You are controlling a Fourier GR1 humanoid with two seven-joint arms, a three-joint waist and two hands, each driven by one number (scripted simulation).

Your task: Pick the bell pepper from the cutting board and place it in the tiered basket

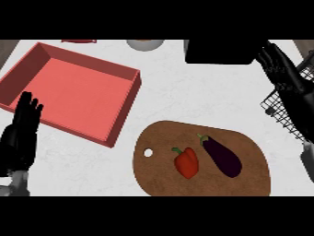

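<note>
Pepper (186, 162) on board (247, 179), stem end away from robot, long axis running near-to-far, eggplant (222, 156) just right of it. Right robot hand (287, 76) fingers straight, empty, over basket (292, 117); pepper lies below-left of it. Left robot hand (22, 131) open, resting, about as far off.

1. White counter (186, 97), faintly marbled.
2. Red tray (71, 90), at left.
3. Brown cutting board (254, 175), front centre.
4. Black wire basket (282, 110), right edge.
5. Black box (220, 51), at back.
</note>
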